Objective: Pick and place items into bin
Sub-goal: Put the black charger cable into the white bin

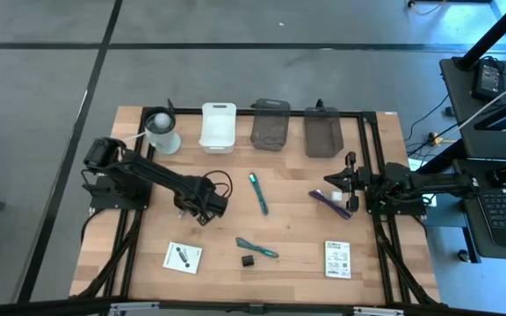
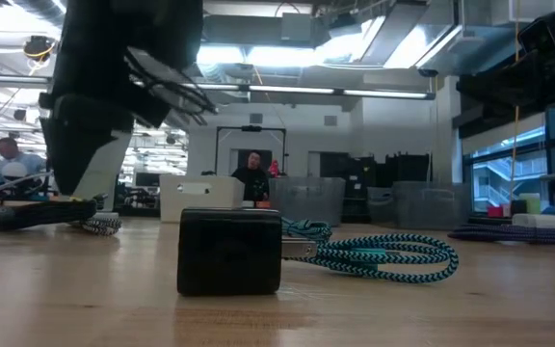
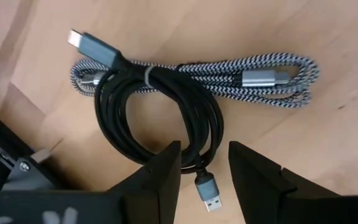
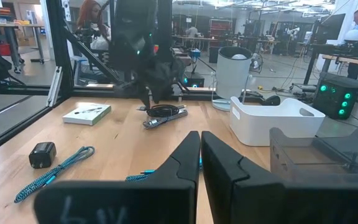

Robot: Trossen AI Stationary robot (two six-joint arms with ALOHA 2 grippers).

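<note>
Left gripper (image 3: 204,165) parted (right gripper (image 4: 201,155) closed)

Two dark jointed arms, matte black wedge-shaped jaws, thin black cables along the links.

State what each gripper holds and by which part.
Nothing. The left gripper stands open over the black coiled cable; the right gripper is shut and empty.
</note>
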